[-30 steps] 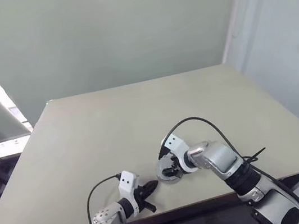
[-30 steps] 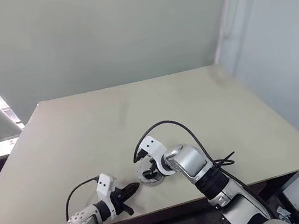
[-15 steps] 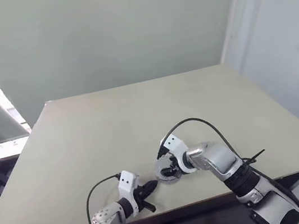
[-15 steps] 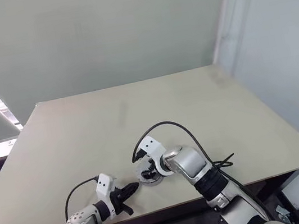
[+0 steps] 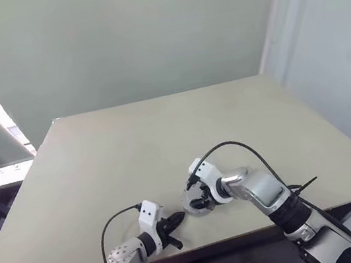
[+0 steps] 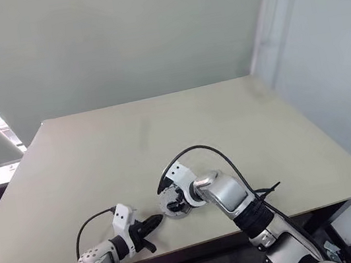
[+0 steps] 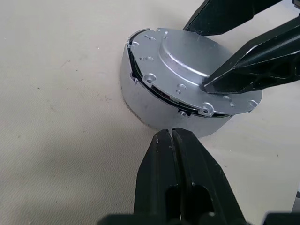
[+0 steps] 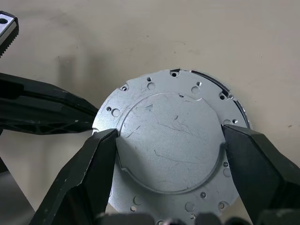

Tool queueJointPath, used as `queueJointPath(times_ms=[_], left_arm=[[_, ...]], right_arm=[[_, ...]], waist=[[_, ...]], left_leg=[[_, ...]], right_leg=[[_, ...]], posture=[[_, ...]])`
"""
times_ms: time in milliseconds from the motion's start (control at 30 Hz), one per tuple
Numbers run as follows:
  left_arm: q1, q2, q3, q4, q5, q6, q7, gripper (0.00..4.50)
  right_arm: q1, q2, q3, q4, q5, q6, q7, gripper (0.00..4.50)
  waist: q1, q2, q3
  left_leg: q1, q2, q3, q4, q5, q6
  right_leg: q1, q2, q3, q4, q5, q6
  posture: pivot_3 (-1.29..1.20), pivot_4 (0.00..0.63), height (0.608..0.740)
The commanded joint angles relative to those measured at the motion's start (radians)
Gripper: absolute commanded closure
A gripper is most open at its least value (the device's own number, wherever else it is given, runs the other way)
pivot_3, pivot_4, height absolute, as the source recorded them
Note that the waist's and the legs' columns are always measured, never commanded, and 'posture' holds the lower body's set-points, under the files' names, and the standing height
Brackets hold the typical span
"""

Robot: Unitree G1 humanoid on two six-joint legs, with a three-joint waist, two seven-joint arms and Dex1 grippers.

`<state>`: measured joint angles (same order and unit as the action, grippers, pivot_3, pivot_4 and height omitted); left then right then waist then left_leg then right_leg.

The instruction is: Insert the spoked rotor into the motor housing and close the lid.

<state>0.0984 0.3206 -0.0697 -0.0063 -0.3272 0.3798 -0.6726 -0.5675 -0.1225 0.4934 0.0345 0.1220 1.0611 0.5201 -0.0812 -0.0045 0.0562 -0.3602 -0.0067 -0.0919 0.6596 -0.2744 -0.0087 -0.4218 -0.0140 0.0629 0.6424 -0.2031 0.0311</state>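
The motor housing was a short round can with a smooth matte silver wall. It stood upright on the counter close to the near edge, about midway along it. The lid sat on top of the housing. It was a flat silvery disc with a raised circular centre, fine scratches across the metal, and small holes around its flange. A thin dark gap showed between the lid's flange and the housing wall on the side facing my left wrist. Whether the spoked rotor was inside could not be determined, since the lid covered the opening.

My right gripper reached down over the lid with its black fingers spread wide. One finger stood at each side of the raised centre, at its edge. Whether they pressed the metal could not be determined.

My left gripper lay low beside the housing on its near-left side, with both fingers clenched together, holding nothing. Its tips stood just beside the housing wall.

The counter surface was plain, pale beige and matte. Open room extended to the far edge and toward both side edges.
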Motion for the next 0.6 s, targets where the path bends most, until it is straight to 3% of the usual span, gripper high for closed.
queueJointPath(times_ms=[33,600], left_arm=[[-0.017,0.006,0.007,-0.015,0.001,-0.015,-0.005,4.5],[-0.012,0.012,0.011,-0.024,0.0,-0.008,-0.002,4.5]], right_arm=[[0.006,0.018,-0.015,-0.027,0.014,-0.023,0.0,1.18],[0.057,0.071,-0.079,-0.034,0.006,-0.084,-0.066,1.18]], waist=[[0.0,0.0,0.0],[-0.001,0.0,0.0]], left_leg=[[0.0,0.0,0.0,0.0,0.0,0.0],[0.0,0.001,0.001,0.0,0.0,0.0]], right_leg=[[0.0,0.0,0.0,0.0,0.0,0.0],[0.0,0.001,0.001,0.001,0.0,0.0]], posture=[[0.0,0.0,0.74],[0.0,0.0,0.74]])
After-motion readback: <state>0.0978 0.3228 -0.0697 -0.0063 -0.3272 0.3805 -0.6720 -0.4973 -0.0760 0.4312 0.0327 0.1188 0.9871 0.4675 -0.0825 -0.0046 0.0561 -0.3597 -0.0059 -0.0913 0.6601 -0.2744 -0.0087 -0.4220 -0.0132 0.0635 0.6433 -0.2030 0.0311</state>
